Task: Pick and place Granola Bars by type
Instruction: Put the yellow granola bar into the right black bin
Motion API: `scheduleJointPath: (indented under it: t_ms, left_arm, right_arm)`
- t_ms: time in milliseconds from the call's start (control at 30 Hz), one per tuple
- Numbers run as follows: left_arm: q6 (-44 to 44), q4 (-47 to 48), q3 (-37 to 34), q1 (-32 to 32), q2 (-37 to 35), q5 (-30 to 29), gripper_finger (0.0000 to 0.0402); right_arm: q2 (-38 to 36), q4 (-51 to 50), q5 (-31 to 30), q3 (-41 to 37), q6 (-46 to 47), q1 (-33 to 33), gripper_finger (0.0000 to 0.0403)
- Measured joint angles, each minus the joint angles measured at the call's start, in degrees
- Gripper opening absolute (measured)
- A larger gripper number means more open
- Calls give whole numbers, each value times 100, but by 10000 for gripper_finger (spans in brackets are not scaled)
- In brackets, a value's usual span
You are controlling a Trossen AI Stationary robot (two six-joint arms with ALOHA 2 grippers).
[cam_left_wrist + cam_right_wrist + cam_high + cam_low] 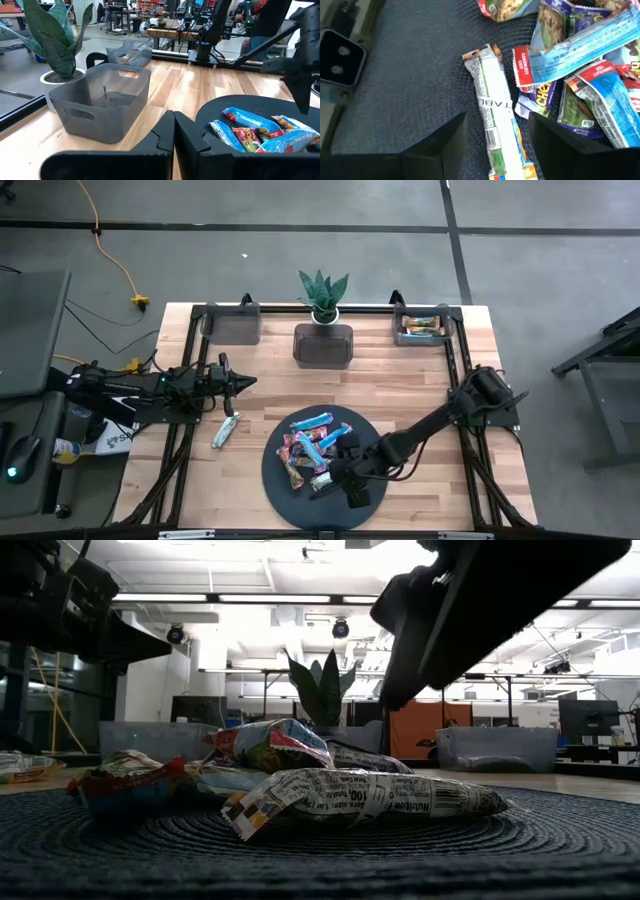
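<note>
Fingers of the right pincer (495, 145) stand apart, empty, straddling a white-wrapped granola bar (495, 115) on the mat (410, 75).

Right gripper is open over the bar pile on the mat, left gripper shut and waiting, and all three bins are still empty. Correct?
Not quite: the far right bin already holds bars, as the high view shows. The rest stands: right gripper open over the pile on the mat, left gripper shut and waiting.
</note>
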State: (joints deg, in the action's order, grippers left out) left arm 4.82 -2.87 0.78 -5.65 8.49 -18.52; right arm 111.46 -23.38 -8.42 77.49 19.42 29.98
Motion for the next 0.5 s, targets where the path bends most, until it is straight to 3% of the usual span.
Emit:
scheduleJointPath:
  t_ms: [500]
  left_arm:
    - [-1, 0, 1, 0, 1, 1, 1]
  right_arm:
    - [417, 425, 30, 0, 10, -48, 194]
